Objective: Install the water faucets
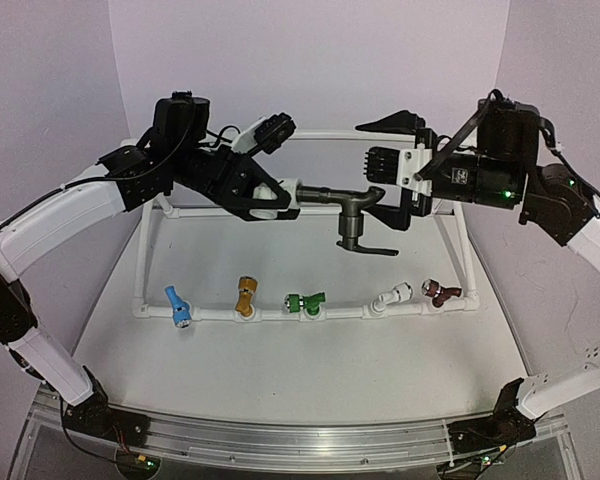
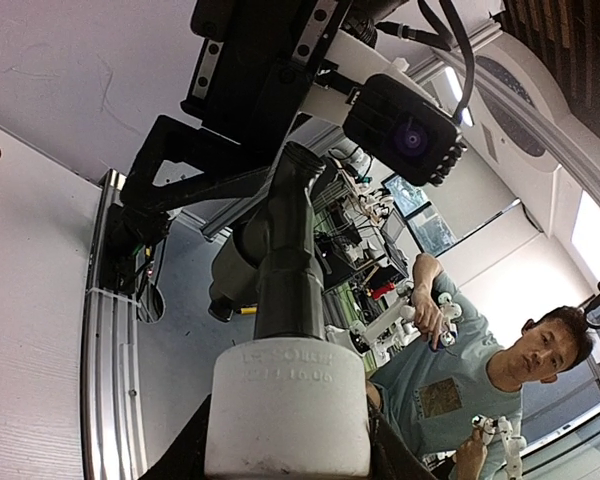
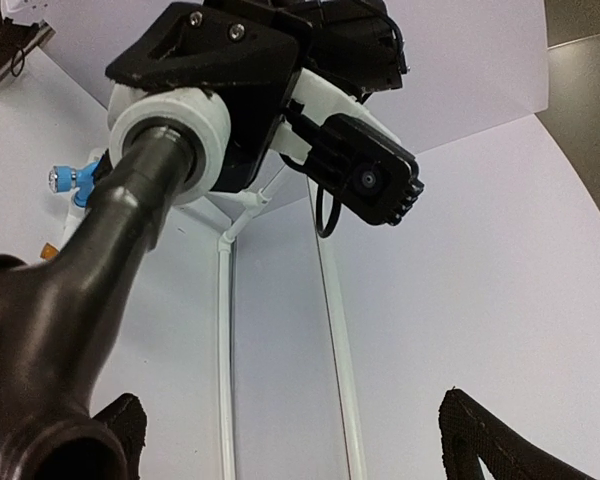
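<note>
From above, the left gripper point(image 1: 276, 196) pinches the dark grey faucet point(image 1: 352, 214) by its white fitting point(image 1: 289, 192), mid-air over the pipe rack point(image 1: 340, 312). The right gripper point(image 1: 394, 170) gapes wide beside it. Left wrist: its fingers point(image 2: 395, 462) are cropped. Right wrist: only fingertips point(image 3: 485, 440) peek in.

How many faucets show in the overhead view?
6: dark grey faucet held midair by the left gripper; blue, gold, green, white and maroon in a row on the front pipe. Others may be hidden.
</note>
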